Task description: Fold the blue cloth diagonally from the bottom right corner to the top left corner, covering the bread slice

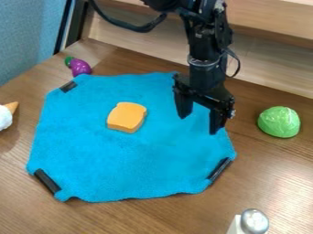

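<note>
A black robot gripper is hanging over the upper right of a blue cloth, its fingers spread wide and pinching nothing; whether their tips are touching the fabric is impossible to tell. An orange bread-shaped slice is lying flat near the cloth's middle, apart from the fingers. The soft fabric appears to be posing the likeliest trouble: fingers pressing too low could bunch it and drag the slice along, while an off-center approach could shove the slice aside. Black strips are lining three corners, perhaps weighing the cloth down and possibly resisting any pull. Around it on the wooden bench, a green lettuce-like ball is sitting at right, where a wide sideways swing could knock it. A purple eggplant toy is resting beyond the far corner, a white-and-tan cone is edging the left, and a silver-topped object is standing near the bottom.
</note>
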`<state>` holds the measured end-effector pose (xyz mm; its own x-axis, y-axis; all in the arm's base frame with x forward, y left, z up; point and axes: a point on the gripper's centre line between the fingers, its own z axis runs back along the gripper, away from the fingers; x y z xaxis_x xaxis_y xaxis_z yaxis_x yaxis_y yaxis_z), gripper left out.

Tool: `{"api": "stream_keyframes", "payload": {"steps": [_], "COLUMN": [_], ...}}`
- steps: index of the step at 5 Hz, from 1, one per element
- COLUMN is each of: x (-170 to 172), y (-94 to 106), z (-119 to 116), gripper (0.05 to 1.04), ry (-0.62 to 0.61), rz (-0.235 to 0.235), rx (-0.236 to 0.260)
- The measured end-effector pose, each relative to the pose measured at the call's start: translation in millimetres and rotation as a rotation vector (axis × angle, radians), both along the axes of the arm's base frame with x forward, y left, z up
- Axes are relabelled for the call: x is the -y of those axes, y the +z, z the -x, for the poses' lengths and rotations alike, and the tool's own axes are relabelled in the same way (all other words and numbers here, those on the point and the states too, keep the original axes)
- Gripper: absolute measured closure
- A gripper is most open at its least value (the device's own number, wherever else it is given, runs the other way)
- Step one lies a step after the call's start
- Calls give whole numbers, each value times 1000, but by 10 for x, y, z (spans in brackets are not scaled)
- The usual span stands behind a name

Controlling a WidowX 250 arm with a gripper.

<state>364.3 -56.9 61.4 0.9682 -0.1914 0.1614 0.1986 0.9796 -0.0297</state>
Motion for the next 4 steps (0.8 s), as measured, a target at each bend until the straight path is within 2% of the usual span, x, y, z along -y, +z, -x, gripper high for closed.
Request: {"api": "stream_keyframes", "payload": {"steps": [1,4], "x": [119,594], "y": [-87,-115], "z": [112,382], "gripper": [85,85], "ry": [-23,-134], "rz": [11,11], "rx": [-28,-25]}}
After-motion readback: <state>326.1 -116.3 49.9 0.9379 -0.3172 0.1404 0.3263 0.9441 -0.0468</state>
